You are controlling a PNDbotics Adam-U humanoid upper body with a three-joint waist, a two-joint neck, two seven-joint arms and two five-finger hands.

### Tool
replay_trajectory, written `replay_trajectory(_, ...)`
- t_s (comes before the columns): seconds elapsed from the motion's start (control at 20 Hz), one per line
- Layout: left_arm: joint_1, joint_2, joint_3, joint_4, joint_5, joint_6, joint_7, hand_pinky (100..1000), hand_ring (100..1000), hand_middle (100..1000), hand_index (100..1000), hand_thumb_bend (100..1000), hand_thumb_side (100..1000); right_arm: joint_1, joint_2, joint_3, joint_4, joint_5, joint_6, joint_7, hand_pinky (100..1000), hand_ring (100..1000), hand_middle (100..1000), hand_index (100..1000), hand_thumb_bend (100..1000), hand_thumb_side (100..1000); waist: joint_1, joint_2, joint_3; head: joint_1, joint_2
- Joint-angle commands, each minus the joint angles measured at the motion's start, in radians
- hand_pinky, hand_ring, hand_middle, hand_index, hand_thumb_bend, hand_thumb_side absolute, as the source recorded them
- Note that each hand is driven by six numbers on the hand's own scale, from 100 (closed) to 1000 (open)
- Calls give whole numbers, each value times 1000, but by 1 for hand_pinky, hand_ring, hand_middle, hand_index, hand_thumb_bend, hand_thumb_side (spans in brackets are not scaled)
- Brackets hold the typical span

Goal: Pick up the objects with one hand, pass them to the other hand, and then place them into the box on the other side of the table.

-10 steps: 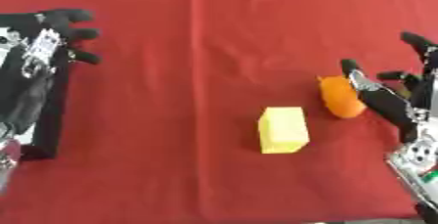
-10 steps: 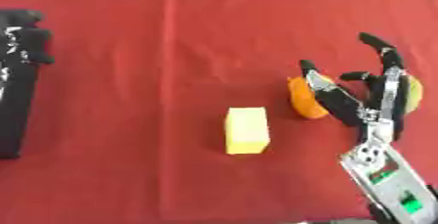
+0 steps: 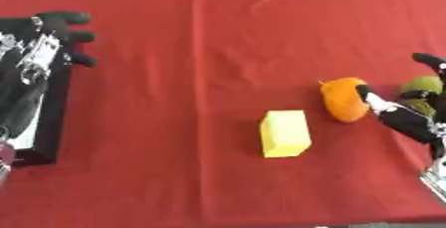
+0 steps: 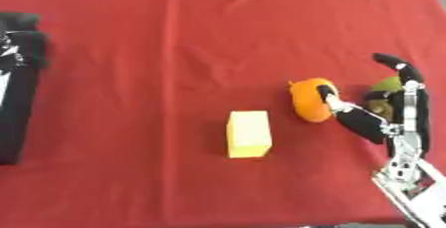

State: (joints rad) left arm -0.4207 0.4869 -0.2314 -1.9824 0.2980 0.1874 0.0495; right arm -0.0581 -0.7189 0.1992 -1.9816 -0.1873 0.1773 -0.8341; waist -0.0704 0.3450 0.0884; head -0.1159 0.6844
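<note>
Two robot hands show in my feed. My right robot hand (image 4: 383, 120) sits near the table's right edge, about halfway down it, fingers spread and mostly straight. Its thumb (image 4: 335, 103) hovers over the right side of an orange object (image 4: 306, 100), while the longer fingers (image 4: 399, 70) arch over a green, rounded object (image 4: 383, 95) just beside the orange one on its right. I cannot tell whether those fingers touch the green one. Neither object is lifted; both rest on the red cloth (image 4: 200, 38) covering the table.

Just to the left of the orange object and a little nearer the table's front edge lies a yellow block (image 4: 249, 133), apart from the robot hand and untouched, its sides roughly equal in length.

Well apart, at the table's left edge, my left robot hand (image 3: 39, 53) hangs over a black box (image 3: 48, 122), fingers relaxed and holding nothing. The box lies along that left edge, toward the middle of it.
</note>
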Motion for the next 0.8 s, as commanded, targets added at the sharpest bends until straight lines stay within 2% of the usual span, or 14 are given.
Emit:
replay_trajectory(0.05, -4, 29, 2, -18, -9, -7, -1, 636, 773, 774, 763, 100, 581, 10, -76, -32, -18, -23, 16, 21, 527, 985, 828, 775, 642, 100, 0, -24, -3, 2, 2)
replay_trajectory(0.1, -3, 31, 2, -18, -10, -8, -2, 637, 773, 774, 763, 100, 582, 14, -89, -39, -18, -31, 19, 25, 528, 984, 828, 774, 618, 109, -1, -24, -3, 0, 3)
replay_trajectory(0.15, -3, 33, 2, -18, -10, -9, -2, 637, 773, 774, 763, 100, 578, 17, -101, -48, -18, -38, 22, 26, 529, 983, 827, 774, 646, 100, -1, -25, -4, -2, 2)
replay_trajectory(0.55, -3, 41, 0, -18, -11, -11, -6, 637, 774, 775, 763, 100, 575, 19, -172, -105, -18, -66, 21, 31, 534, 974, 822, 775, 652, 100, -4, -28, -10, -23, -2)
replay_trajectory(0.8, -2, 47, -1, -18, -13, -13, -9, 637, 775, 775, 763, 100, 572, 34, -220, -114, -18, -61, 49, 92, 577, 970, 829, 788, 653, 100, -5, -28, -12, -26, -1)
